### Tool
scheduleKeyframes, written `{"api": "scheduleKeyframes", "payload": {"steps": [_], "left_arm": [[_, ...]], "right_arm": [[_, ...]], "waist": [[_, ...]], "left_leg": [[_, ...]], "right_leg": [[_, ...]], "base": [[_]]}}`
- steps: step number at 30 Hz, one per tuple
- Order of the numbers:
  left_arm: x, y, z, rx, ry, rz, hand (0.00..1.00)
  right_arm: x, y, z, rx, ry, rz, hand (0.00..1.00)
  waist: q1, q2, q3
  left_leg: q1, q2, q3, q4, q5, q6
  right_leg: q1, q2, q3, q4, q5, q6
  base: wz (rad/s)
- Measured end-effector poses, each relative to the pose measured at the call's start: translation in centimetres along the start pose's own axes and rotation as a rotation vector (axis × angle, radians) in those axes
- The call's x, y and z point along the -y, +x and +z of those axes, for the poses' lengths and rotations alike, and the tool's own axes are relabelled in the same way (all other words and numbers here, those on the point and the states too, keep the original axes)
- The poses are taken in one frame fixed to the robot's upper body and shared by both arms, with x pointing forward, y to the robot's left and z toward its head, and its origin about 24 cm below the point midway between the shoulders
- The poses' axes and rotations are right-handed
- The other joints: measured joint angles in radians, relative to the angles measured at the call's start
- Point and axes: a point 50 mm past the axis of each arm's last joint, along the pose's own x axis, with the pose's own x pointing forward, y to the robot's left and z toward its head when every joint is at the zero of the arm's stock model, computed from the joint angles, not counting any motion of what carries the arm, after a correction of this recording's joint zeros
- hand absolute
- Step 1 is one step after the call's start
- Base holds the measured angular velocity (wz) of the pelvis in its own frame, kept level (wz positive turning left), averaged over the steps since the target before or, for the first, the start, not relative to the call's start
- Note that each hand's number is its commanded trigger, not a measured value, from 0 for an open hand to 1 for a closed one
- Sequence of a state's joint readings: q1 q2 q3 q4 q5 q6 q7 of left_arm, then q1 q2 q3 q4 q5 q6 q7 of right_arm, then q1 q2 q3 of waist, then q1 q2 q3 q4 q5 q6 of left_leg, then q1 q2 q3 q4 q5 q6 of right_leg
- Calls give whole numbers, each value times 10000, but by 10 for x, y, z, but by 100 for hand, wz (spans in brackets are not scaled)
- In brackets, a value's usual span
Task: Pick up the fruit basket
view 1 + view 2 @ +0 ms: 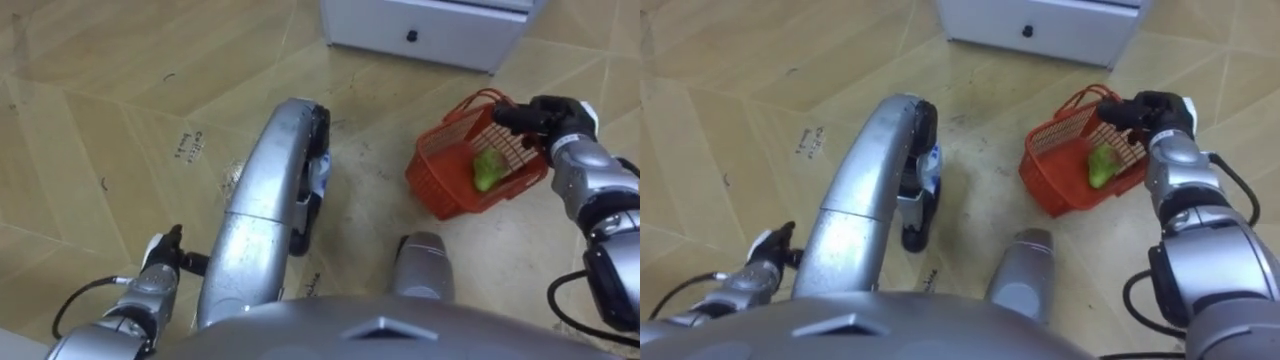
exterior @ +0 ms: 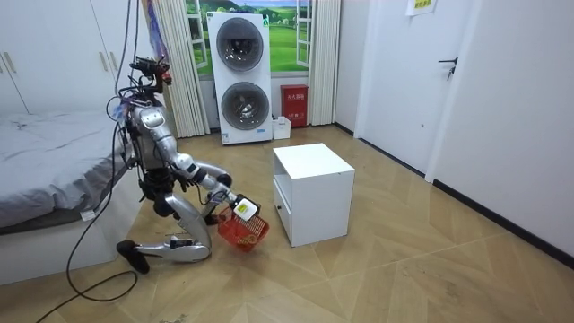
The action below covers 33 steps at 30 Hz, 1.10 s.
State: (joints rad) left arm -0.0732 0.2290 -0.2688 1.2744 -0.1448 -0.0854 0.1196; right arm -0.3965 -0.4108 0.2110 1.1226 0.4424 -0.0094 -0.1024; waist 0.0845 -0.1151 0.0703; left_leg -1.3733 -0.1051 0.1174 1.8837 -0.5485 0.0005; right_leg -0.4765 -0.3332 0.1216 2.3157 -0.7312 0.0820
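Well, left eye view: R hand is curled on the basket handle, near the cabinet. Grasp looks done, lift under way. Basket is red mesh, tilted, w/ green fruit inside. L hand is low left, open. Room view: robot kneels btw bed and cabinet, basket by its knee, can't tell if it's clear of the floor. Right eye view: same grip.

Head eyes looking steeply down, close, room camera far off, all sharing red basket
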Motion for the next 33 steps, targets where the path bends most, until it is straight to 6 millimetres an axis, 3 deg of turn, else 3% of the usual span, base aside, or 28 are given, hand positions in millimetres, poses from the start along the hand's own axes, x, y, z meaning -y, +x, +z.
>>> {"api": "scheduleKeyframes", "payload": {"steps": [2,4,7,9,15,17,18,20,21,23,24,26,27,29,31,32,33], "left_arm": [[-3,2,8,205,6,100,0],[-4,2,12,329,-133,212,0],[-10,3,17,418,-457,601,0],[-11,3,16,406,-433,780,0],[-13,1,7,171,-348,1186,0],[-16,-1,-5,-18,-301,1412,0],[-15,-2,-7,-24,-198,1464,0],[-15,-6,-17,-74,83,1548,0],[-15,-7,-19,-105,47,1618,0],[-20,-11,-28,-124,20,2049,0],[-20,-12,-31,-161,32,2141,0],[-19,-14,-37,-303,164,2290,0],[-19,-14,-36,-279,183,2332,0],[-21,-13,-32,-150,222,2504,0],[-18,-13,-32,-127,215,2442,0],[-17,-13,-32,-101,262,2421,0],[-17,-14,-32,-76,265,2433,0]], "right_arm": [[-3,-1,4,300,-108,-12,100],[-5,-2,9,565,-138,34,100],[-8,-3,23,1215,-113,148,100],[-9,-4,29,1479,-50,92,100],[-14,-7,48,2227,36,68,100],[-18,-10,58,2704,-111,187,100],[-18,-11,59,2811,-73,207,100],[-20,-18,64,3333,150,333,100],[-20,-19,63,3396,276,355,100],[-21,-26,45,3275,-161,405,100],[-22,-27,39,3183,-290,433,100],[-27,-32,21,2871,-371,584,100],[-27,-33,19,2817,-382,617,100],[-28,-34,16,2845,-773,705,100],[-28,-37,14,2910,-825,767,100],[-29,-38,14,2968,-902,816,100],[-29,-39,13,2988,-950,811,100]], "waist": [[-104,-97,-2],[-140,-154,-31],[-219,-137,-44],[-198,-34,-104],[-70,88,-233],[-94,137,-279],[-97,125,-287],[-35,85,-350],[-54,74,-365],[36,29,-435],[35,18,-444],[-14,64,-480],[-8,90,-487],[-55,212,-482],[-71,427,-542],[-98,521,-545],[-113,543,-543]], "left_leg": [[198,-155,-136,126,-153,99],[316,-153,-144,140,-280,206],[424,-92,-180,-107,-359,370],[577,-2,-266,-449,-393,472],[1973,109,-151,-3076,-98,878],[2830,96,-31,-4251,0,1014],[3078,81,40,-4556,30,1050],[4107,39,277,-5746,119,1213],[4379,37,320,-6033,135,1242],[5520,-10,377,-7191,236,1323],[5825,-51,365,-7498,294,1348],[6985,-145,217,-8936,619,1388],[7243,-137,111,-9272,714,1361],[8233,-46,-228,-10536,1141,1244],[8992,182,-377,-11400,1394,1102],[9459,360,-444,-11897,1574,979],[9681,434,-464,-12116,1641,909]], "right_leg": [[453,41,-216,-277,4,-5],[606,151,-196,-513,0,1],[580,447,-95,-1147,-4,10],[541,585,-154,-1862,-6,15],[993,736,-211,-6103,-12,111],[1739,620,-291,-8236,82,232],[1939,522,-348,-8747,169,304],[2645,292,-438,-10484,946,266],[2774,258,-453,-10789,1302,273],[3069,270,-463,-11498,3305,85],[3097,273,-478,-11585,3939,86],[2903,378,-433,-11825,6494,210],[2744,483,-454,-11776,6413,248],[1747,892,-802,-11433,4641,147],[995,1145,-1203,-12172,3560,122],[664,1271,-1470,-13207,3262,84],[575,1283,-1636,-13918,3251,78]], "base": [[10],[-2],[-6],[-17],[-23],[-28],[-25],[-29],[-30],[-22],[-9],[-11],[-18],[-7],[-9],[-8],[0]]}}
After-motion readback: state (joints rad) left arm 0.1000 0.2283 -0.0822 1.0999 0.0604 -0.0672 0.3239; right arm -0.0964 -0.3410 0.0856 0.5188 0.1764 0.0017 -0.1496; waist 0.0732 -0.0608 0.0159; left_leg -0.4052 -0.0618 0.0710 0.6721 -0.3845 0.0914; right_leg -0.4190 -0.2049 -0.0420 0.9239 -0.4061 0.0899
